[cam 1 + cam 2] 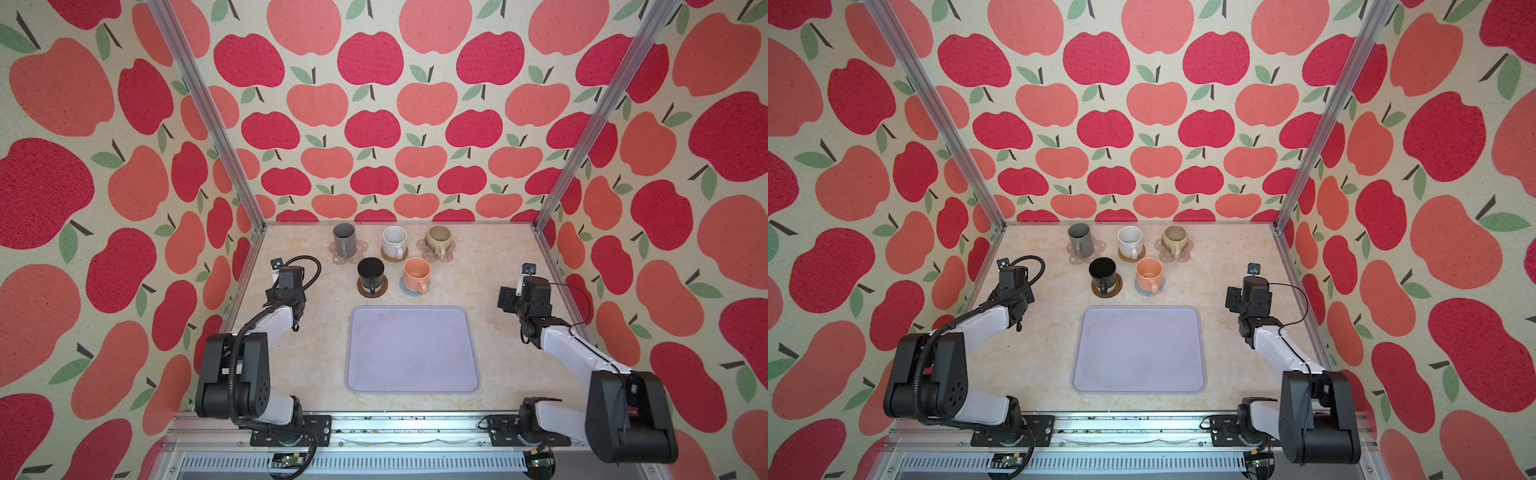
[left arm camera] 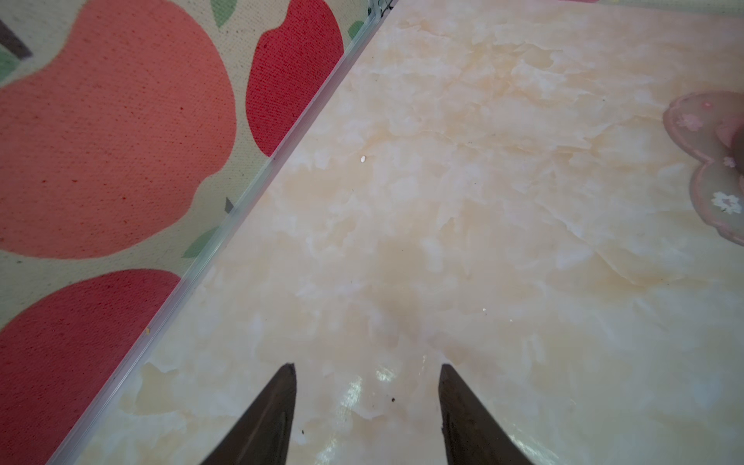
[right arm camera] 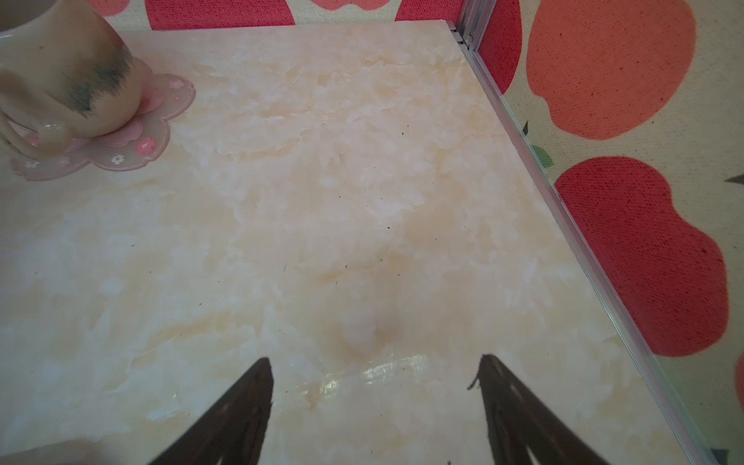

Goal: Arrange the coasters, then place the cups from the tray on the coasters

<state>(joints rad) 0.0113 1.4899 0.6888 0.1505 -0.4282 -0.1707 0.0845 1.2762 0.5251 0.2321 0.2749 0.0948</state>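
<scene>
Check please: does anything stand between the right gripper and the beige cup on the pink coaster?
Nothing visible does. In the right wrist view only bare table lies between the right gripper and the beige cup, on its pink coaster.

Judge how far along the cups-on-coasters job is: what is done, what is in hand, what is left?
Done: all five cups stand on coasters: grey cup, white cup, beige cup, black cup, peach cup. The tray is bare. In hand: nothing; the left pincer and right pincer hang open over the table. Left: nothing visible.
</scene>
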